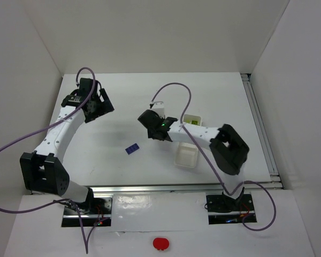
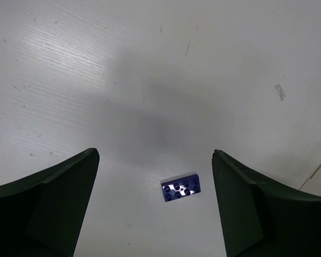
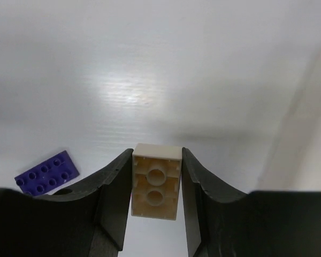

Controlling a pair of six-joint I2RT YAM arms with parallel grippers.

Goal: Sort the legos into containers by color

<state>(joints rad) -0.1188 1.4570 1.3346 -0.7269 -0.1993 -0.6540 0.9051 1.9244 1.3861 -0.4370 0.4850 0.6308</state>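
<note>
the right gripper [image 3: 156,160] is closed down to the width of the cream brick [image 3: 155,184], which is pinched by its two long sides between the finger pads, hollow underside facing the wrist camera, long axis running along the fingers. it hangs clear of the tabletop [image 1: 107,134]. the move ahead likely turns on where the tray [image 1: 185,165] lies: in the overhead view it sits just to the robot's right of this gripper, partly under the right forearm, with its long axis running near to far. its far compartment holds green legos [image 1: 191,122], and the near compartment looks bare, so the cream brick probably belongs in a compartment without green, a short sideways carry away. the blue-purple brick [image 1: 132,149] lies flat, studs up, on the tabletop, to the left of the right gripper and a little nearer the bases, its long axis slanted in the overhead view. the right gripper is the closer of the two, but it is occupied. the left gripper [image 2: 155,158] is spread wide and empty, well above the surface, with that brick in view below between its fingers.
</note>
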